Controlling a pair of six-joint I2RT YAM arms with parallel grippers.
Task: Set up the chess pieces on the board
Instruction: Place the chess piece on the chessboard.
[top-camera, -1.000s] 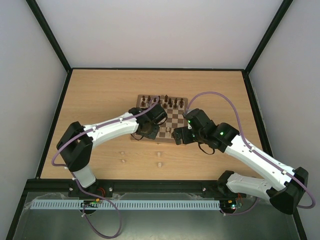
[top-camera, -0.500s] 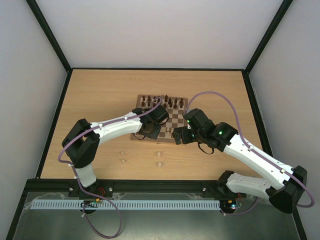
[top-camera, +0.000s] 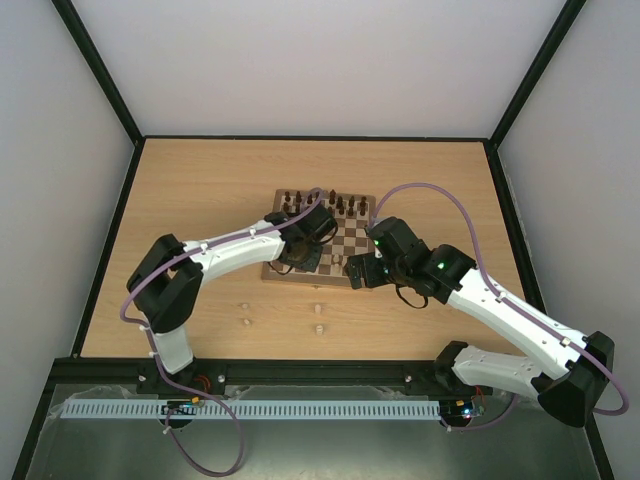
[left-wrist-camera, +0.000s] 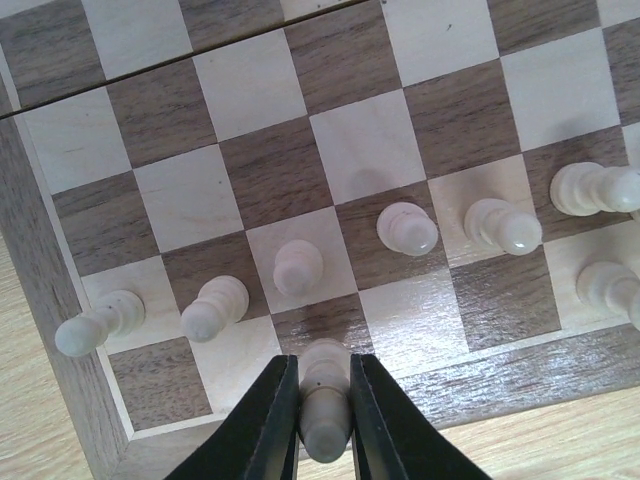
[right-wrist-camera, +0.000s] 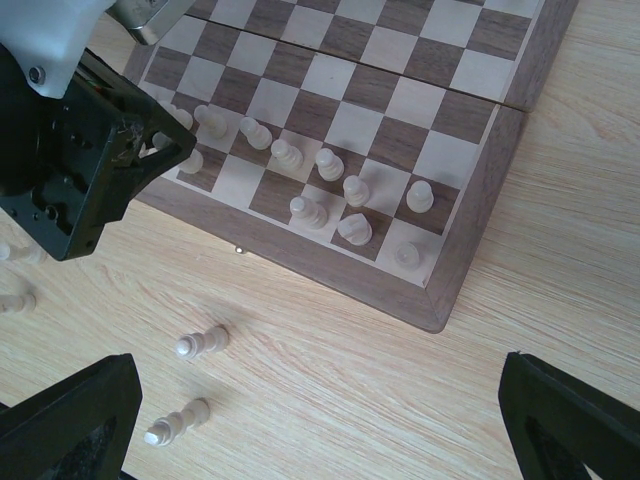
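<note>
I am clamping my slim black left fingers (left-wrist-camera: 270, 425) on one smooth, turned pale-wood chess piece (left-wrist-camera: 325, 415) standing in the checkered board's (left-wrist-camera: 60, 240) near edge row, while my right fingers (right-wrist-camera: 60, 420) are hanging wide apart and empty near four loose pieces (top-camera: 247, 321) standing on the woodgrain table (right-wrist-camera: 350, 400).

Brown-and-cream checkered board (left-wrist-camera: 250, 170), pale pieces (left-wrist-camera: 407, 228)

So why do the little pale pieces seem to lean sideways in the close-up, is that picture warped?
Left wrist view: probably lens perspective, the chess pieces fan outward from the centre, casting only faint shadows on the board. Right wrist view: the same rows look nearer upright, in even light without glare. Top external view: too small to judge.
</note>
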